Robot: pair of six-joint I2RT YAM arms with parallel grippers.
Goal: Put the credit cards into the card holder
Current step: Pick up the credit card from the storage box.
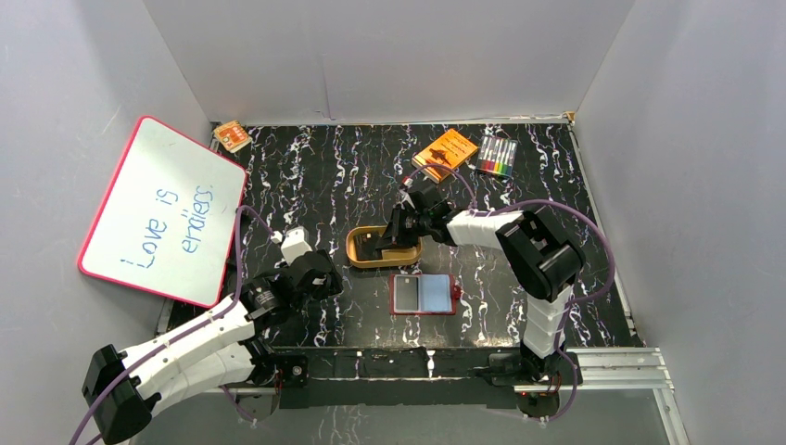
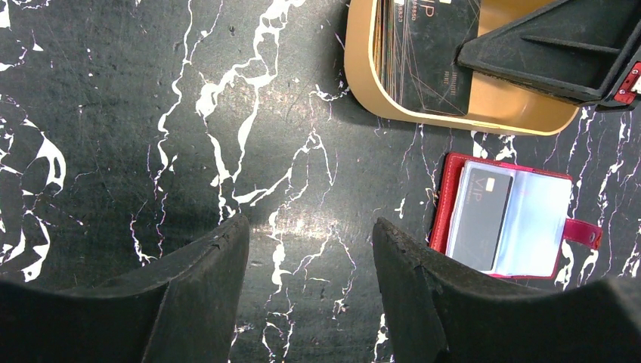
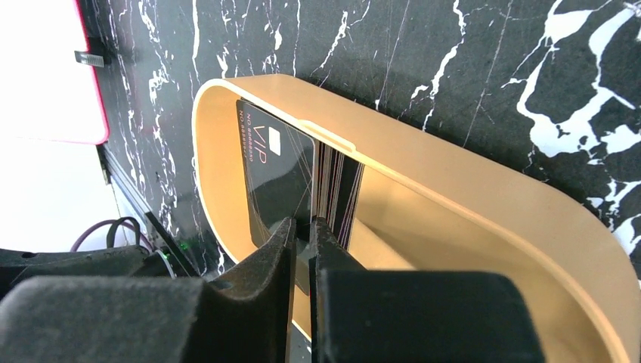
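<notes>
Two white-shelled arms (image 1: 199, 336) with black joint housings (image 1: 542, 250), thin purple cables (image 1: 556, 205) looping alongside, matte black wedge-shaped jaws.

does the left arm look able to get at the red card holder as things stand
Probably yes. The left hand is open over bare tabletop, with the card holder lying open right beside it and nothing between them. The right hand is off at the tan tray, pinching a card.

Smooth black marble-look tabletop (image 2: 113, 113), white-veined, w/ slight sheen under the lights; tan tray (image 3: 453, 162), smooth satin finish, prob. plastic; dark glossy card (image 3: 272, 174) w/ fine line print; red leather-look wallet (image 2: 446, 197) w/ clear plastic pockets (image 2: 537, 219); fingers (image 2: 204, 295) of left gripper (image 2: 310, 225) matt black, rough at edges.
</notes>
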